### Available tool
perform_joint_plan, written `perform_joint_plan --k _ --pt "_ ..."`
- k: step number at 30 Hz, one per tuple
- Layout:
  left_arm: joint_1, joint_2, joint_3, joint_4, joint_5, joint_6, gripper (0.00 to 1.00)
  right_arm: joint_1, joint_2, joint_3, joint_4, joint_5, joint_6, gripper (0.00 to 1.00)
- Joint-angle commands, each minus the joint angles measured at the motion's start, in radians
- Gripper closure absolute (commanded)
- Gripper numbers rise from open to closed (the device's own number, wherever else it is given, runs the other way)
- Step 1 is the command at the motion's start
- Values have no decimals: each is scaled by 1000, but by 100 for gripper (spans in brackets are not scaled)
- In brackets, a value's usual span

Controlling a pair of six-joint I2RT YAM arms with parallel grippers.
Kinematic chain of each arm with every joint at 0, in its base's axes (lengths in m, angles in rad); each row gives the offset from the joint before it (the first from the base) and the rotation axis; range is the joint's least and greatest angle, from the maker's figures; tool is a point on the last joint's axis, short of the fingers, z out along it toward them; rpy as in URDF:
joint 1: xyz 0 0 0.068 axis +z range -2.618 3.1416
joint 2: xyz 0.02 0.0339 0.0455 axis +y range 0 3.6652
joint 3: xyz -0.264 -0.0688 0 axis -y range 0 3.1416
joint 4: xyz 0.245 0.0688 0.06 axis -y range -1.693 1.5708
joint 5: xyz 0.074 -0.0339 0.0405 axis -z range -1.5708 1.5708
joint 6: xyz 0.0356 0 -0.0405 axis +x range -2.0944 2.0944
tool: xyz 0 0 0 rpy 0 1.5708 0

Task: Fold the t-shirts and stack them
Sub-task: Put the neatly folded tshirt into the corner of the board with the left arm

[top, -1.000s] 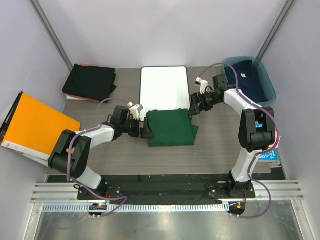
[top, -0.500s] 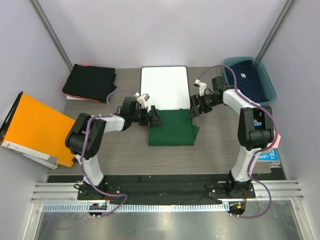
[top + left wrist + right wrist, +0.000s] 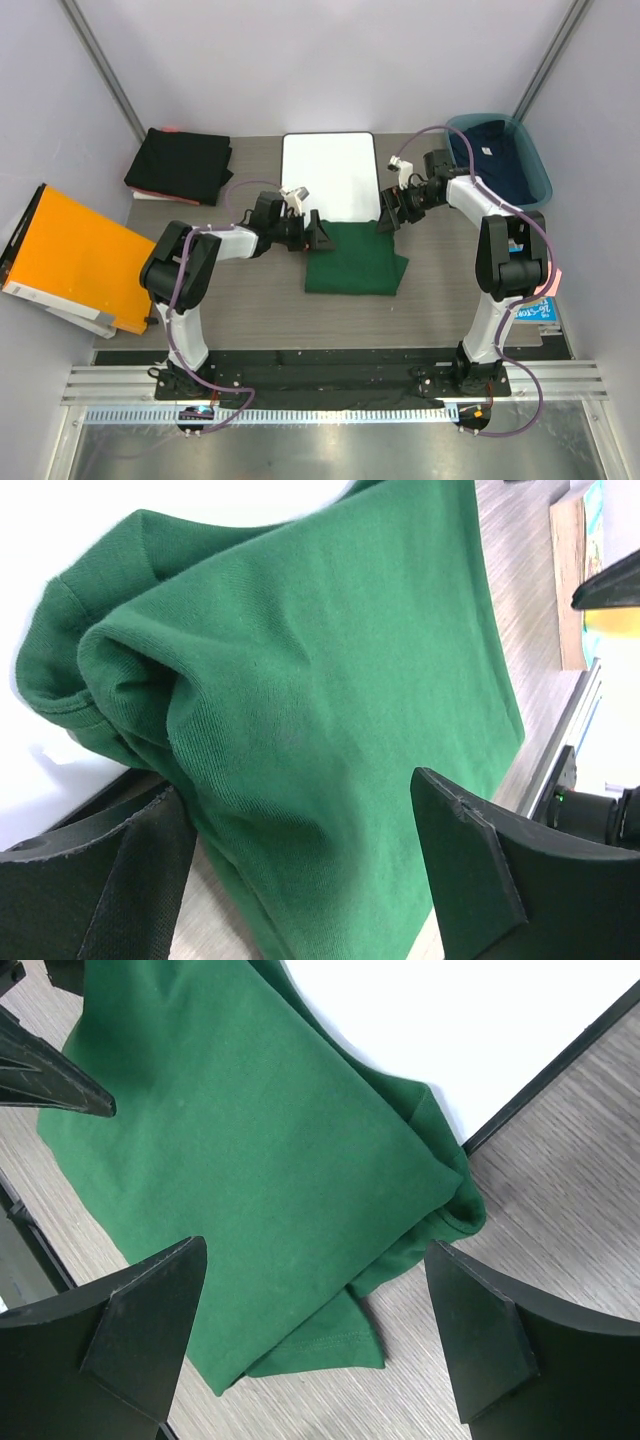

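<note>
Between the wide-spread jaws of the left pincer (image 3: 319, 238), a bunched corner of the dark green t-shirt (image 3: 355, 262), unclamped; beneath the right pincer (image 3: 386, 217), equally agape, the opposite corner; both arms reaching inward

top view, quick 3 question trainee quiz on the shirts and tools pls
1. The teal bin holds a shirt that is: A navy, B red, C white.
2. True or false: the right tool is shut on the green t-shirt.
3. Fill in: the folded stack at the far left is ____ in colour.
Key: 1 A; 2 false, it stands open at the corner; 3 black.
</note>
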State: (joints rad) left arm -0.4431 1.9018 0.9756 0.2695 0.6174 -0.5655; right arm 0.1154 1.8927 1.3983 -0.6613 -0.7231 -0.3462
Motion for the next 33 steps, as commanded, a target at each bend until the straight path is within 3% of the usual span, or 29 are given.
perform_joint_plan --k 1,9,16,33 --pt "-6 -47 -26 -148 36 38 16 -3 -12 31 -44 4 -52 5" --pt "0 -99 -46 -260 68 113 15 3 -9 -30 -210 -12 -174 9" --pt "0 -125 -51 -360 56 177 14 1 -38 -133 -231 -4 -212 10" --pt "-104 -35 -95 -156 -62 107 14 82 16 -170 -58 -56 -128 12"
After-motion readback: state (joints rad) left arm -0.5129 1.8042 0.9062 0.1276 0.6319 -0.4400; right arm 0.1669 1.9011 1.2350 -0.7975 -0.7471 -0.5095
